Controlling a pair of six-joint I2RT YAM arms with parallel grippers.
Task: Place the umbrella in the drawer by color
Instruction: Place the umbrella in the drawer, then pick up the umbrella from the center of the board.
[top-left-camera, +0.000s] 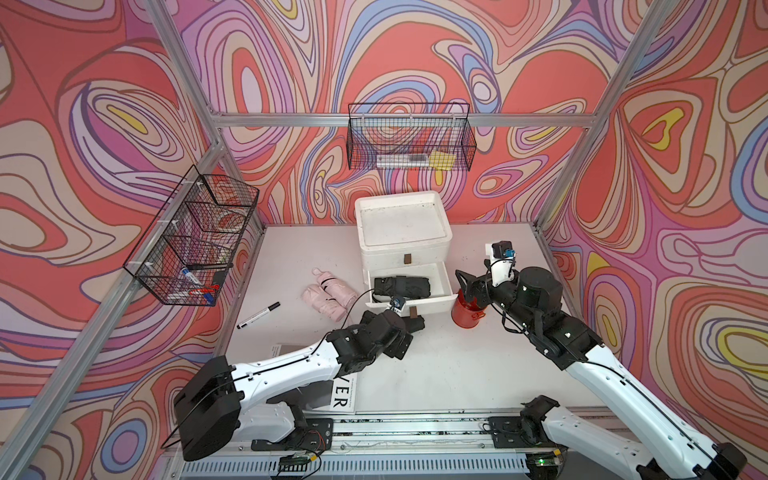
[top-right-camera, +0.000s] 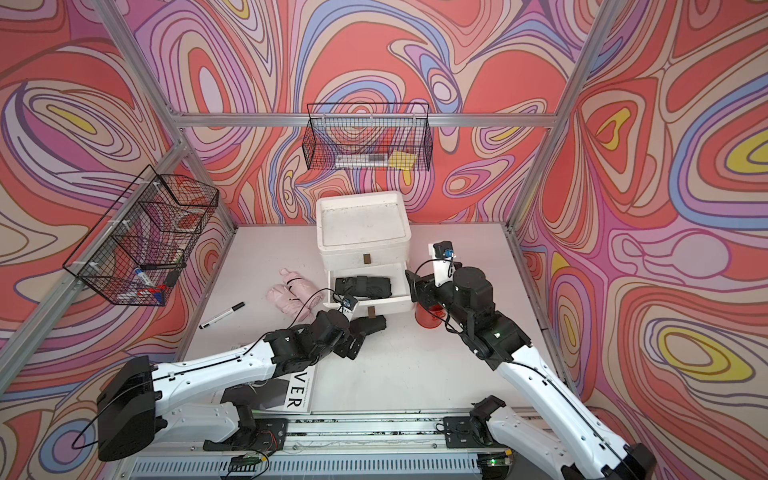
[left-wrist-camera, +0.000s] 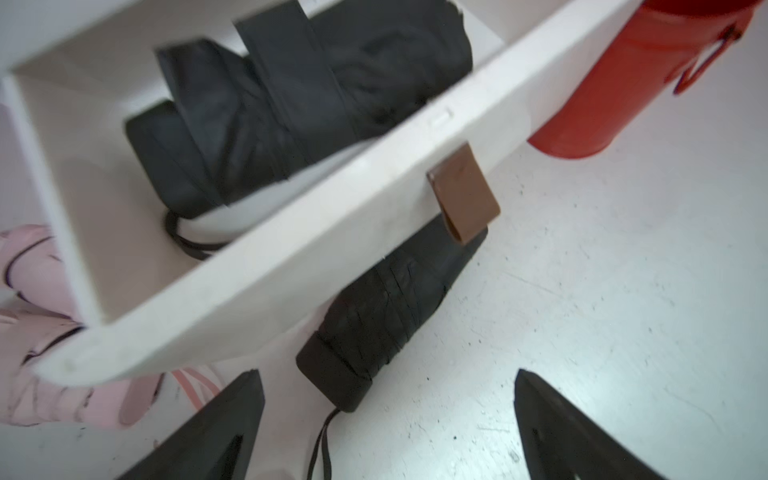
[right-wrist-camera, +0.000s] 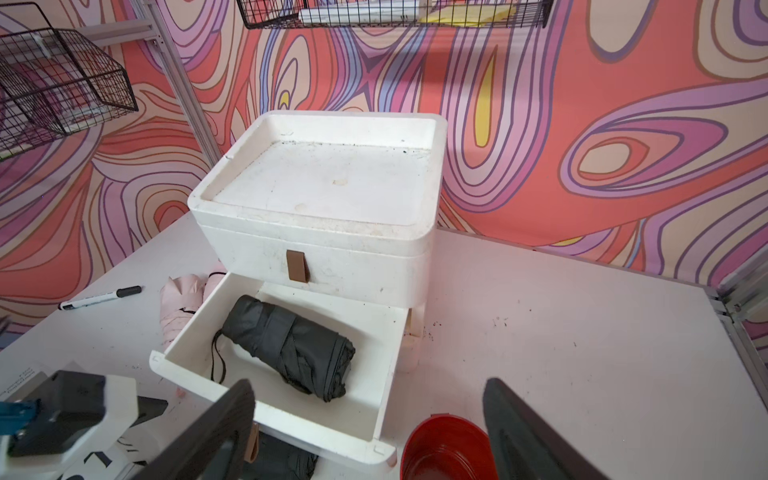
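Pink umbrellas (top-left-camera: 328, 297), folded and lying against each other, rest on the white table (top-left-camera: 457, 374) at 9 o'clock of the open lower drawer (top-left-camera: 436, 303), just beside its left wall. A capped marker (top-left-camera: 258, 315) lies well apart at their 8 o'clock. Next to the right, the left gripper (left-wrist-camera: 388, 372) hovers over the table at 6 o'clock of the drawer front, its jaws spread wide and holding nothing. A loose black umbrella (left-wrist-camera: 382, 307) lies on the table just ahead of those jaws, its far end tucked under the drawer front below the brown pull tab (left-wrist-camera: 463, 193); whether a finger touches it cannot be told. Inside the lower drawer a stowed black umbrella (top-left-camera: 401, 286) lies lengthwise from 9 to 3 o'clock, its wrist loop at the 9 o'clock end. The white drawer unit (top-left-camera: 386, 257) stands at 12 o'clock of the table, its upper drawer (right-wrist-camera: 332, 266) shut. A red cup (top-left-camera: 467, 313) stands at 4 o'clock of the open drawer, just beside its right front corner. Above the cup the right gripper (right-wrist-camera: 369, 381) hangs with jaws wide apart and nothing between them, pointed toward the drawer at its 10 o'clock.
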